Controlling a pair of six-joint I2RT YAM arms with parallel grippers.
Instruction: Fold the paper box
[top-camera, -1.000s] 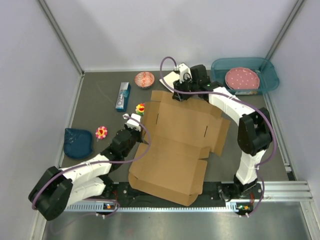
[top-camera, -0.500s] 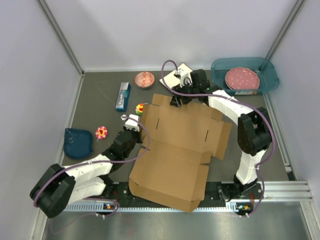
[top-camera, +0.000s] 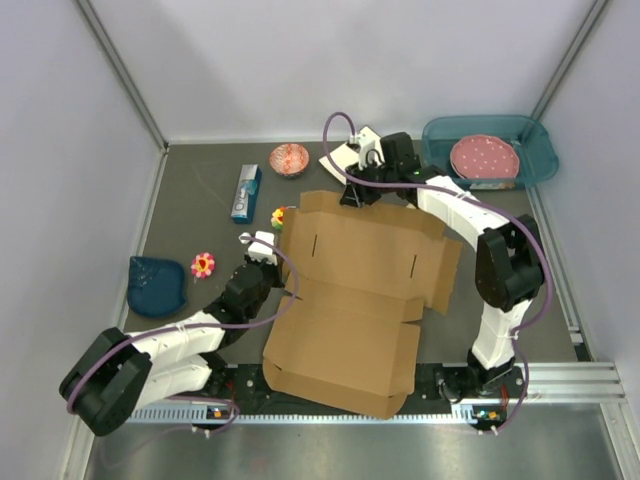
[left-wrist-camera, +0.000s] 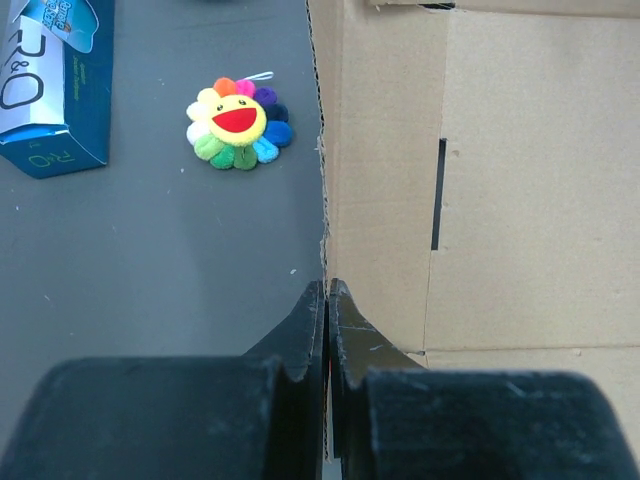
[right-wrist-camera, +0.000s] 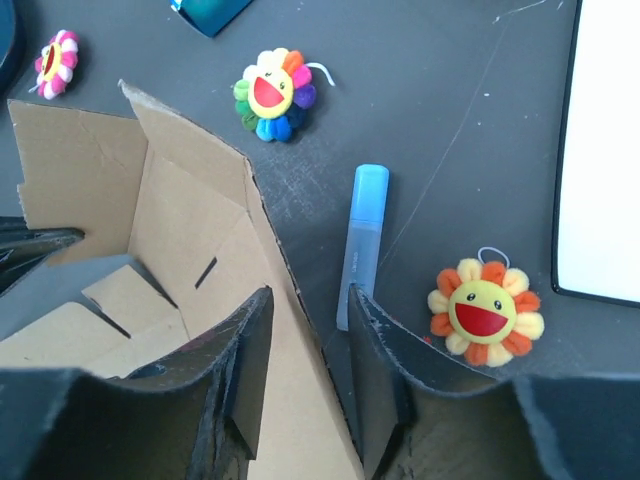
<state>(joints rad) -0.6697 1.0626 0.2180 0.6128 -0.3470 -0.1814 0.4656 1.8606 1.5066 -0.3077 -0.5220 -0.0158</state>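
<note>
Left gripper (left-wrist-camera: 327, 292) pinches the paper box's (top-camera: 350, 300) left edge. Right gripper (right-wrist-camera: 308, 298), fingers (right-wrist-camera: 240, 350) spread, straddles its far edge and should close squarely.

Bowl (top-camera: 290, 158) behind paper box (top-camera: 350, 290); pouch (top-camera: 157, 285) left; tray (top-camera: 434, 150) right-rear.
</note>
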